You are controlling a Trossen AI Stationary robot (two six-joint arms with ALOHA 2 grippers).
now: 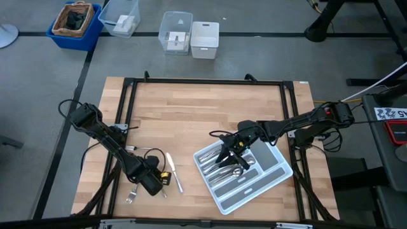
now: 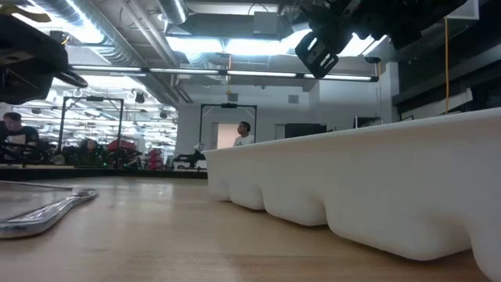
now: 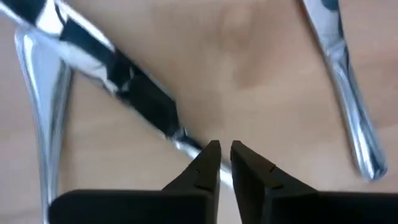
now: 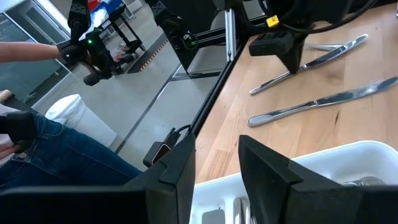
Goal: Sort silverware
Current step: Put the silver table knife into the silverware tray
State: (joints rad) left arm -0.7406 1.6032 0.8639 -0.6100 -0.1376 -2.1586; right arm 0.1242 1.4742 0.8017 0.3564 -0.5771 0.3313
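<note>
Loose silverware lies on the wooden table near its front left: a fork [image 1: 131, 194], a knife [image 1: 176, 180] and further pieces [image 1: 137, 149]. My left gripper [image 1: 154, 184] points down among them, nearly shut just above one slim silver utensil [image 3: 118, 68]. Two other pieces [image 3: 43, 112] [image 3: 348, 93] lie beside it. The light grey compartmented tray [image 1: 270, 181] sits at the front right with several pieces in its slots [image 1: 222, 172]. My right gripper [image 4: 217, 174] hovers open over the tray's left end, nothing between its fingers. My left gripper has its two fingertips [image 3: 208, 163] over the utensil, not pinching it. The fingers come from above, pointing down, and are just above the utensil. The wider part runs away from the fingers over the wood; whether it is lifted clear, I cannot tell.
Black frame rails [image 1: 127, 108] border the tabletop. Clear plastic boxes [image 1: 176, 32] and a blue bin [image 1: 75, 24] stand on the floor beyond the far edge. A person in jeans [image 4: 56, 155] is off the table's front side. The table's far half [image 1: 203, 108] is bare wood.
</note>
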